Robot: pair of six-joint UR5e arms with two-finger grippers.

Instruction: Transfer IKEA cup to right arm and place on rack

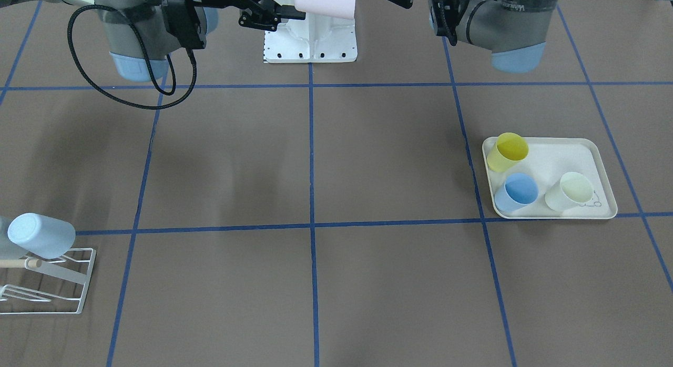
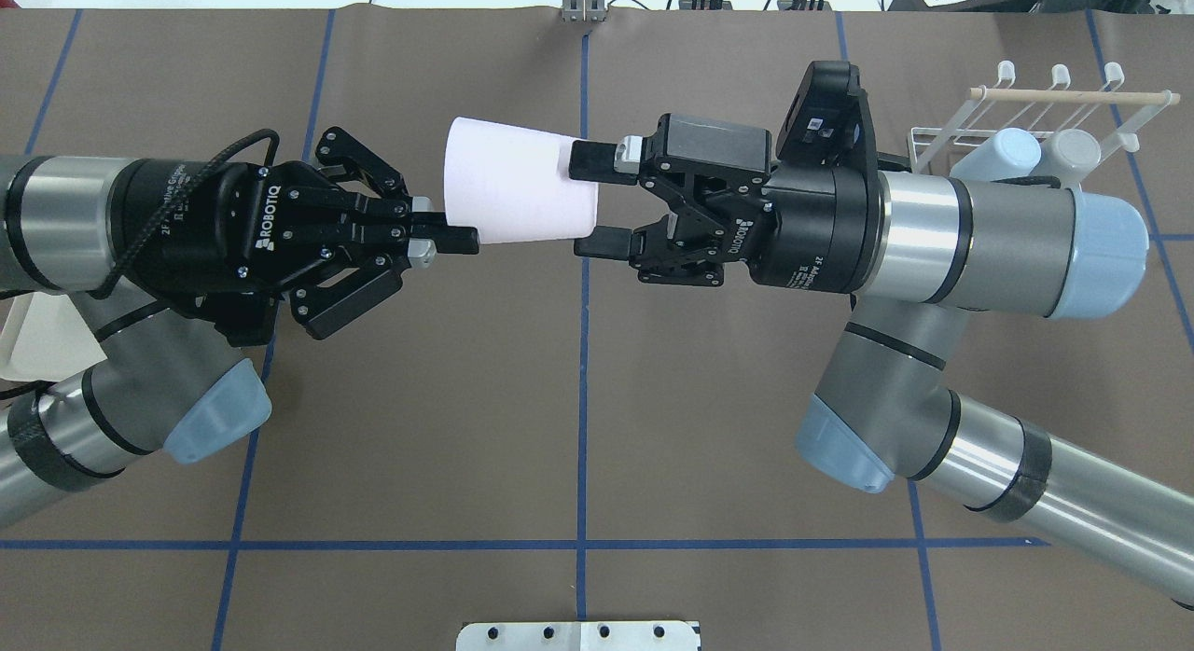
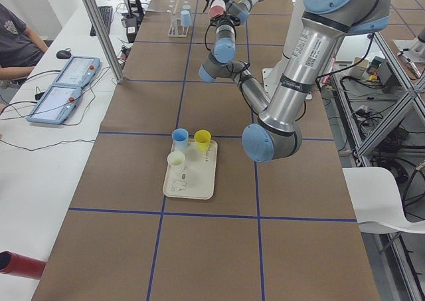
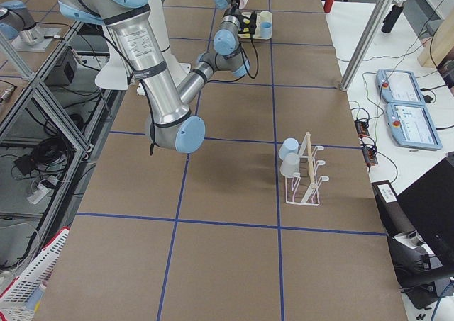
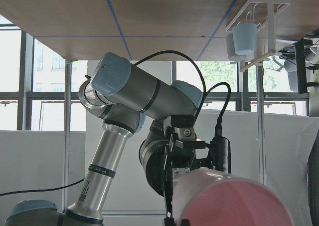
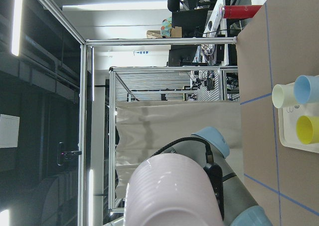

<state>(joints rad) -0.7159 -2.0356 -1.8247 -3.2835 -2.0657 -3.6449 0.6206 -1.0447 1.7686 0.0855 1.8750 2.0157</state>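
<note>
Overhead exterior: over blue-lined table (image 2: 420,427), left gripper (image 2: 457,239) pinches cup (image 2: 513,189); right gripper (image 2: 592,201), grip unclear, flanks it.

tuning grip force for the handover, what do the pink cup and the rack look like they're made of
The pink cup looks like thin matte plastic: uniform opaque colour, a soft sheen, no glaze glare. The rack seems to be white-coated metal wire, with thin even rods and rounded tips. It also has a bare light wooden dowel across the top.

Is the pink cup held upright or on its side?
On its side: the pink cup lies level in the air, mouth toward the left gripper.
</note>
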